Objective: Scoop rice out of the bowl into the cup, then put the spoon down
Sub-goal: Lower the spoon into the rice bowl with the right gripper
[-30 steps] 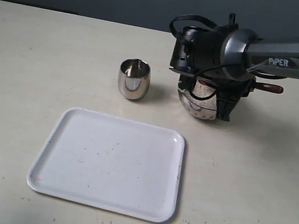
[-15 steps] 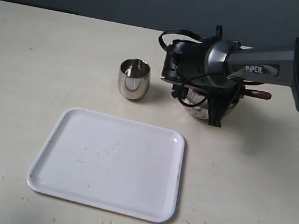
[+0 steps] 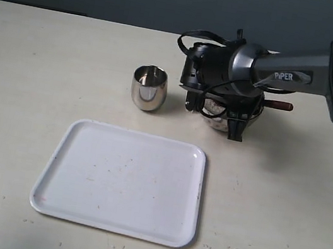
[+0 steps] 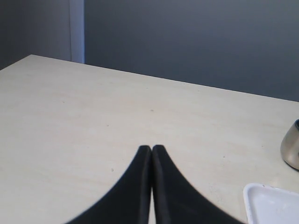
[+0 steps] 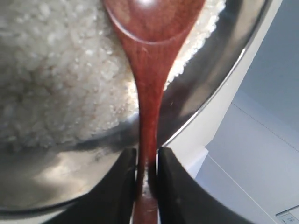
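Pale tabletop [image 3: 34,77] is filling the exterior view, where the right arm [image 3: 278,70] is hiding most of the dimpled round steel bowl [image 3: 219,123] near the small steel cup [image 3: 149,87]. In the left wrist view, the left gripper [image 4: 152,150] is pressing its fingers together, empty. In the right wrist view, the right gripper [image 5: 147,158] is clamping the handle of the glossy reddish-brown wooden spoon [image 5: 149,84], whose cut-off oval end is lying on the white rice [image 5: 56,74].

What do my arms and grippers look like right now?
Right arm: grey metallic tube with white PIPER lettering, black wrist block, black cables looping over it. Right gripper and left gripper: smooth black fingers tapering to tips.
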